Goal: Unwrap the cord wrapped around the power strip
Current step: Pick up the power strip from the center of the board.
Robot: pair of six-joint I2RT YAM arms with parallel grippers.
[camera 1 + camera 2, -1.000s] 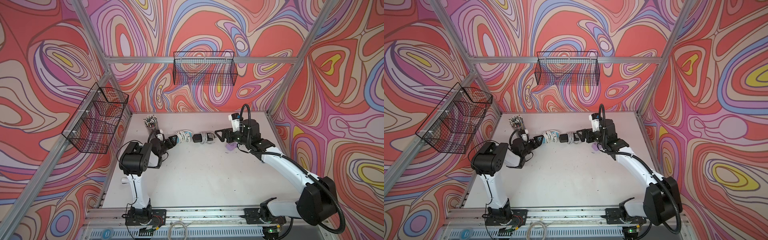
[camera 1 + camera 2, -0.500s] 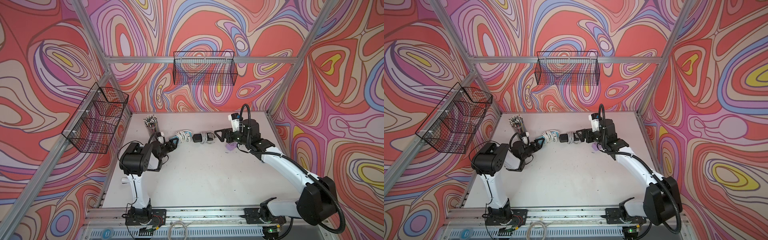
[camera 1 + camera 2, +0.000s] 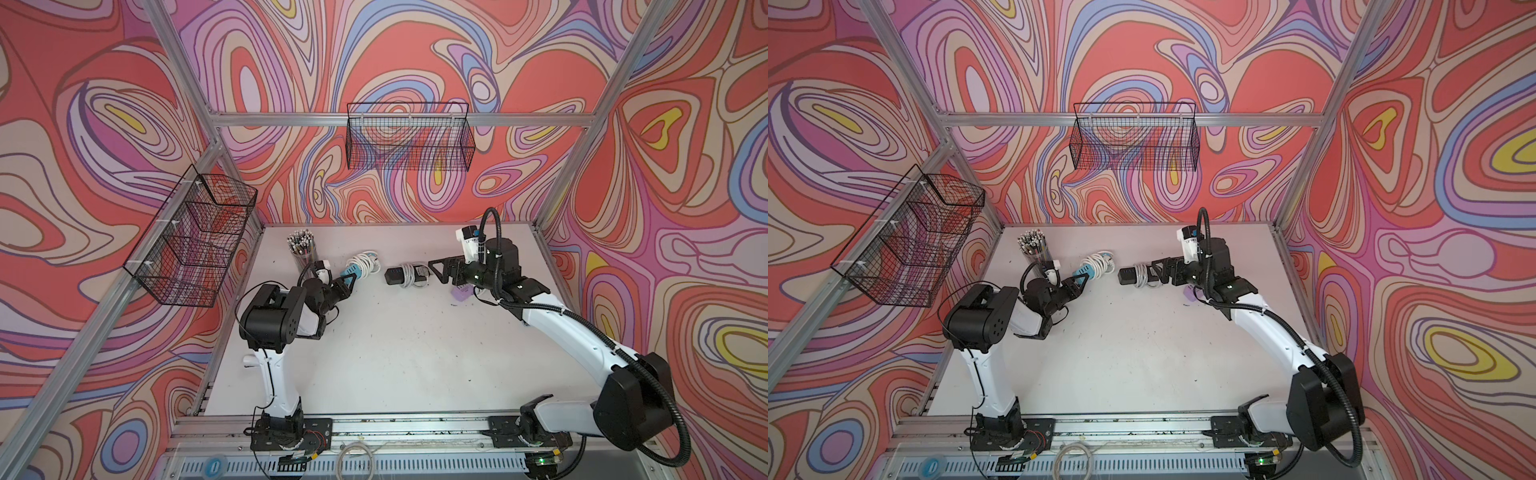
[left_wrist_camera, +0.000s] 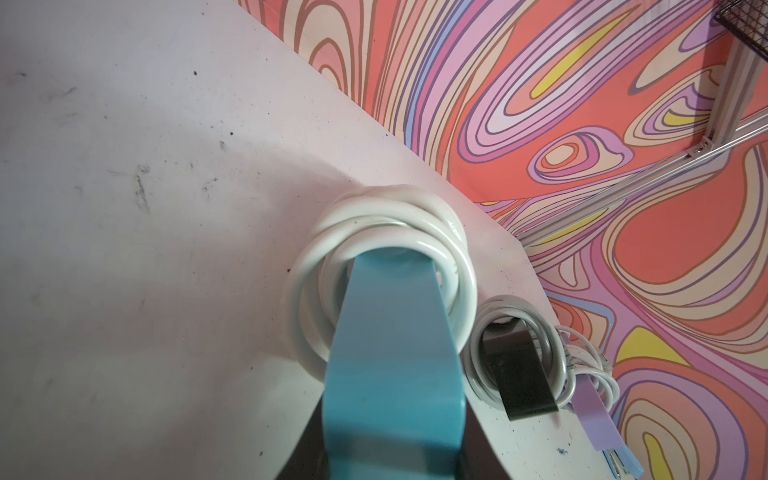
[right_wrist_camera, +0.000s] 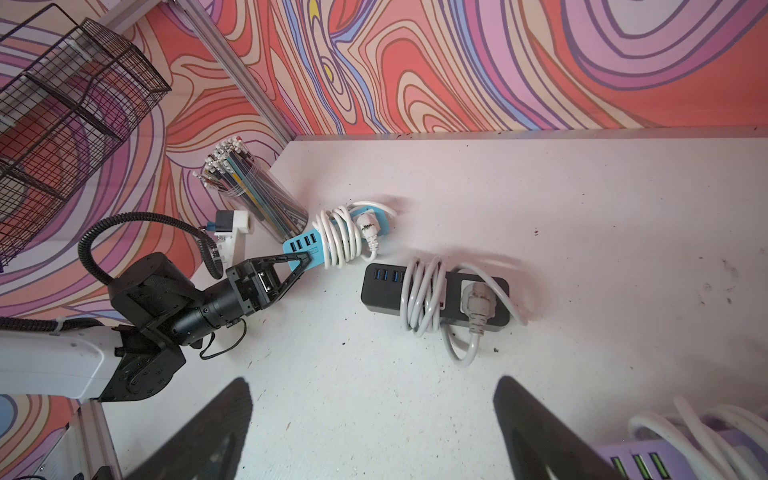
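Left wall: wire basket (image 3: 191, 241), hanging, not involved.

Back left corner: pencil cup (image 5: 257, 199) standing just beside the blue power strip (image 5: 300, 246), which lies on the surface (image 3: 395, 353).

Left arm (image 3: 270, 320): left jaws clamped shut on the strip's bare USB end. This looks like an anchoring hold. It leaves the white cord (image 5: 338, 237) coils clear of the jaws, further along the body. The wrist view shows the strip running straight out from the jaws into the coils. Cannot tell whether that end is lifted.

The plug (image 5: 368, 230) is tucked against the coils on the side away from the jaws. My guess is that is the end to free first.

Centre: black power strip (image 5: 380, 286), also cord-wrapped and untouched, lying between the two arms.

Right arm (image 3: 561, 328): right jaws spread wide with nothing between them, hovering by the black strip and well apart from the blue one.

Under that arm: purple power strip (image 3: 461, 294), wrapped too.
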